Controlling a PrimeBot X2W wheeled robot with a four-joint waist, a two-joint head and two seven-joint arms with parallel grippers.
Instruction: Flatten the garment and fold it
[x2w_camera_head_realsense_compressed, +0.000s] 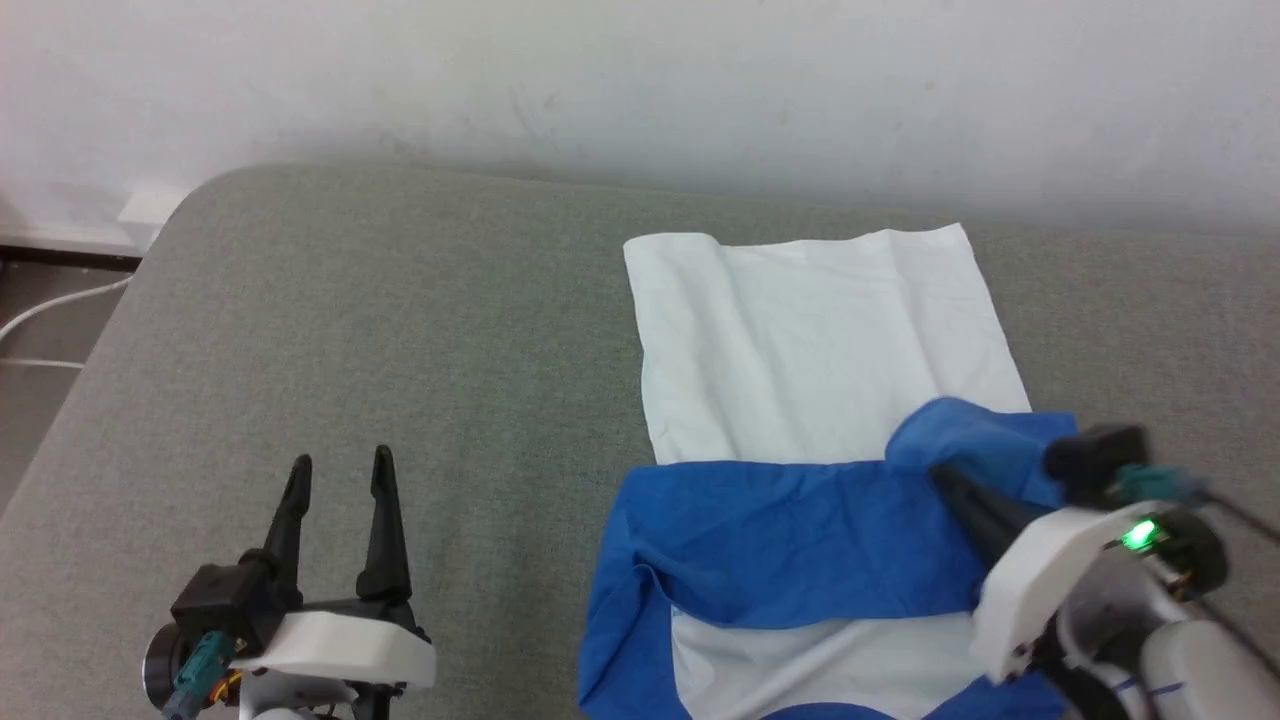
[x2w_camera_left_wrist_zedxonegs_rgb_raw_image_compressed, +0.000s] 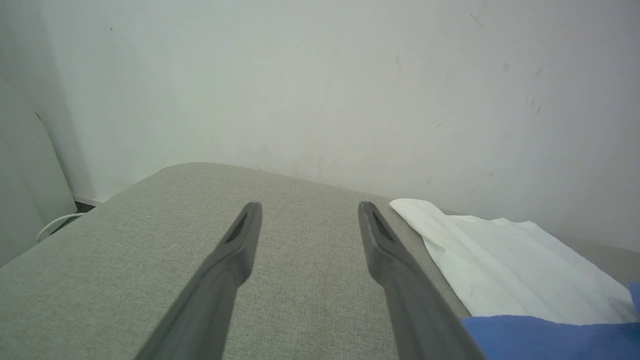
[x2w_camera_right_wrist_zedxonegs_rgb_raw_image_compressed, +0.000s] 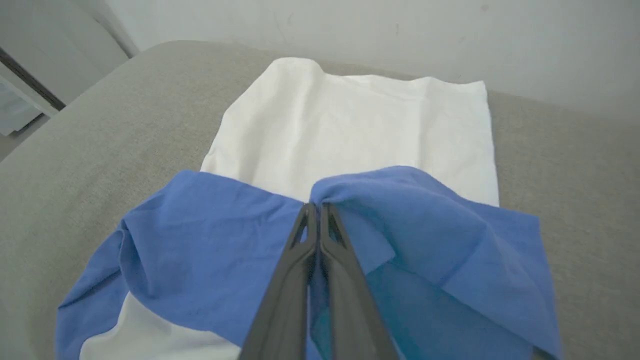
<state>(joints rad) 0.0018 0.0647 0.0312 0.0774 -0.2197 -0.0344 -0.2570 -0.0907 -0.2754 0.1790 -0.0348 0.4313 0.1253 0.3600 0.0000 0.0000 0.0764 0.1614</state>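
Visibly, right jaws pinch garment (x2w_camera_right_wrist_zedxonegs_rgb_raw_image_compressed: 350, 125).

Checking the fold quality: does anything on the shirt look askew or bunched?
On the garment, the right blue sleeve is humped up, not flat, pinched in the shut right end effector; the left blue sleeve lies rumpled.

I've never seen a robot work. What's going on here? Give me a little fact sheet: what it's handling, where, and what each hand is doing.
item: T-shirt, white body spread flat, blue sleeve lying across it
surface: grey padded top against a pale wall
left hand: open, holding nothing, over bare surface to the shirt's left
right hand: fingers shut, pinching a raised fold of the blue sleeve
stage: sleeves folded in, folding not finished
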